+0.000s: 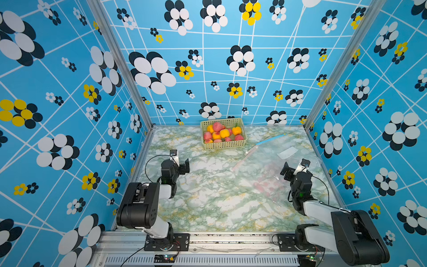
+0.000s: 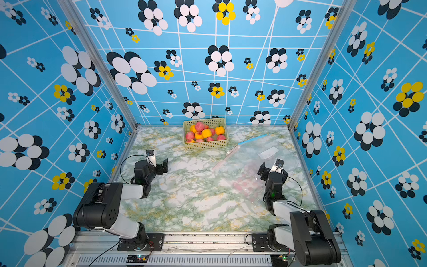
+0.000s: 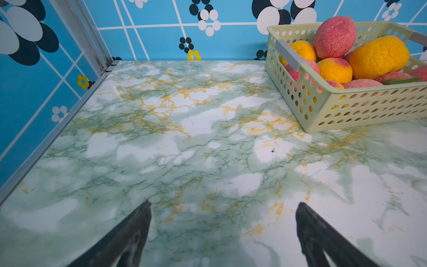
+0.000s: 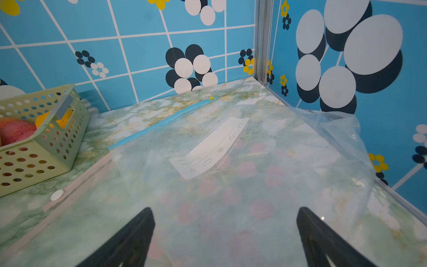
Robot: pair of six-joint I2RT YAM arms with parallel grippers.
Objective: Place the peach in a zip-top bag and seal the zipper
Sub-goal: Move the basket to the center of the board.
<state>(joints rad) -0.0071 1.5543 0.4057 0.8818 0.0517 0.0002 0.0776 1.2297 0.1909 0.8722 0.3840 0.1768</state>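
Several pink and yellow-orange peaches (image 1: pixel 217 126) (image 3: pixel 335 37) are piled in a pale green perforated basket (image 1: pixel 223 145) (image 2: pixel 205 145) (image 3: pixel 369 108) at the back middle of the table. A clear zip-top bag (image 1: pixel 272 166) (image 2: pixel 249 166) (image 4: pixel 231 185) with faint pink prints and a white label (image 4: pixel 208 148) lies flat on the right side. Its zipper edge (image 1: pixel 271 138) (image 4: pixel 161 120) faces the basket, blue at the far end and pinkish nearer, with a white slider (image 4: pixel 56 194) on it. My left gripper (image 1: pixel 181 161) (image 3: pixel 223 204) is open over bare table. My right gripper (image 1: pixel 293 167) (image 4: pixel 224 209) is open above the bag, holding nothing.
Blue flowered walls with metal frame posts close the table on the left, back and right. The bag's far side bunches up against the right wall (image 4: pixel 346 129). The basket (image 4: pixel 34 157) stands just left of the bag's zipper edge.
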